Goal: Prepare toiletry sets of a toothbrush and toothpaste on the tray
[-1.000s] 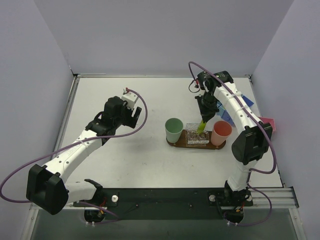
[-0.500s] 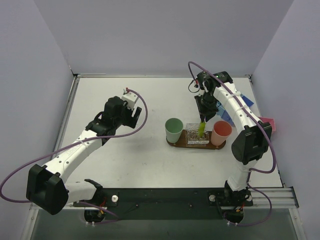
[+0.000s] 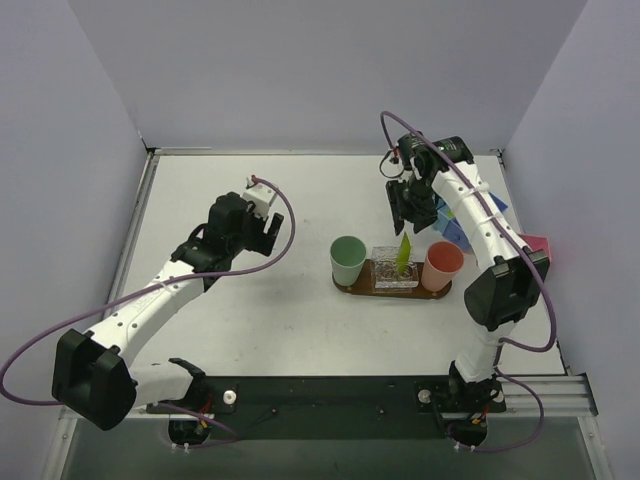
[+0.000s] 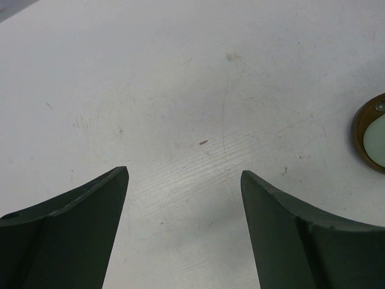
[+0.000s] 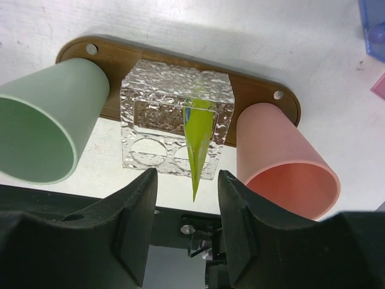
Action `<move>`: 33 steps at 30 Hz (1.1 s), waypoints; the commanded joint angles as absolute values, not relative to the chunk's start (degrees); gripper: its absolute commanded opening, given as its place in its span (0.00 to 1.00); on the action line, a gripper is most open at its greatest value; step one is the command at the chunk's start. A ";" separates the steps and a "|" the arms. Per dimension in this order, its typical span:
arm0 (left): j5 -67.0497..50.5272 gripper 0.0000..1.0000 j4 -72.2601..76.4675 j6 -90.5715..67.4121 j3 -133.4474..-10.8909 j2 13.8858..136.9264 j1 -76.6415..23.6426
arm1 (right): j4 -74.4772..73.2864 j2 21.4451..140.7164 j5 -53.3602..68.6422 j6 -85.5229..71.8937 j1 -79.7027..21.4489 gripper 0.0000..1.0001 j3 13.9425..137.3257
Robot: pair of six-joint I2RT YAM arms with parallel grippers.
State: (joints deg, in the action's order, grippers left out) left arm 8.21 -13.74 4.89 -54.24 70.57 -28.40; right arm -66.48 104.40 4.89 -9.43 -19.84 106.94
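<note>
On the white table [image 3: 250,300], left of centre, the left gripper [image 4: 183,174] hangs wide open, holding nothing. The right gripper [image 5: 185,180] hovers over the tray [image 5: 120,51] at right, jaws parted and gripping nothing. A green cup [image 5: 42,120] and a pink cup [image 5: 283,162] flank a clear holder [image 5: 156,90] — the toothpaste [image 5: 198,129] stands in it, tapered end up.

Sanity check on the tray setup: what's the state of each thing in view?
toothpaste: upright in the clear holder, nothing gripping it
clear holder: sitting on the tray
green cup: upright on tray, looks empty
pink cup: upright on tray, looks empty
right gripper: open, above the toothpaste
left gripper: open, holding nothing
</note>
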 commanded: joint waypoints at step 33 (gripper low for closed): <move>3.52 0.86 -13.27 -19.50 -64.34 76.30 -11.69 | -38.06 115.57 2.47 -29.27 6.77 0.17 108.01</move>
State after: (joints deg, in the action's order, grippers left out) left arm 4.19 -9.67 -15.18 -64.79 80.07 -11.88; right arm -37.87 113.82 5.30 -27.68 7.09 105.10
